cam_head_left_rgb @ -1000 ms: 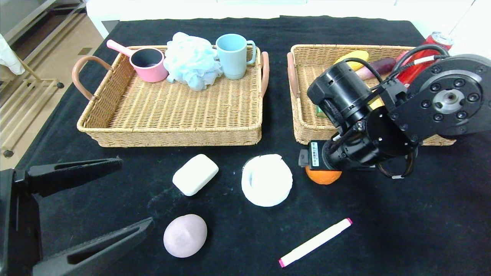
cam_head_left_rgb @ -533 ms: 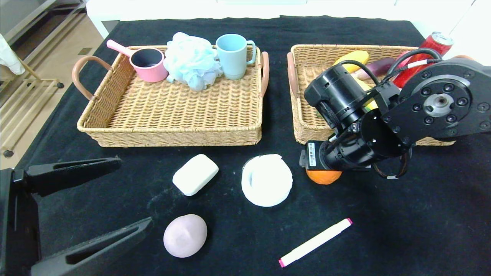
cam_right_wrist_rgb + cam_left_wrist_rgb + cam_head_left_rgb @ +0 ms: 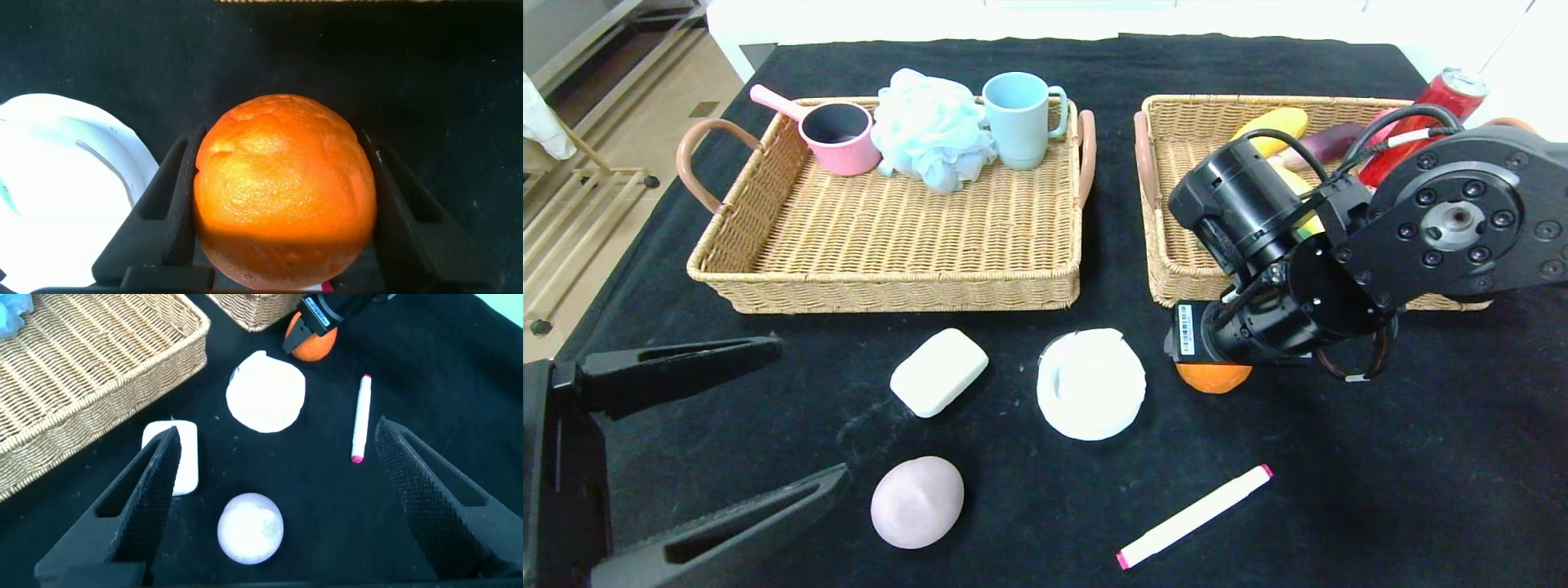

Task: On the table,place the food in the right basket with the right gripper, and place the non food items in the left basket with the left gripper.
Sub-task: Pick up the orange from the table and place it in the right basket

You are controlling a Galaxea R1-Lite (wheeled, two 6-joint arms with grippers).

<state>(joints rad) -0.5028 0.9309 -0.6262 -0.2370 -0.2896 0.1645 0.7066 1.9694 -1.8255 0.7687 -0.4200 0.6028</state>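
Note:
On the black table (image 3: 1421,457), the orange (image 3: 1214,377) (image 3: 286,188) lies in front of the right basket (image 3: 1168,269). My right gripper (image 3: 279,137) reaches down over it, one finger pressed on each side, shut on it. The left gripper (image 3: 813,412) (image 3: 276,429) hangs wide open at the near left, holding nothing. Below it are the pink egg-shaped lump (image 3: 917,501) (image 3: 251,528), the white soap bar (image 3: 938,371), the white disc (image 3: 1090,384) and the pink-ended marker (image 3: 1194,516). The left basket (image 3: 890,290) stands at the back left.
The left basket holds a pink pot (image 3: 837,136), a pale blue bath puff (image 3: 931,128) and a blue mug (image 3: 1017,118). In the right basket lie a yellow fruit (image 3: 1274,122), a purple vegetable (image 3: 1327,139) and a red can (image 3: 1437,106). The right arm covers that basket's front.
The right gripper's fingers have closed in on the orange and the arm has shifted slightly. The left gripper and the other items have not moved.

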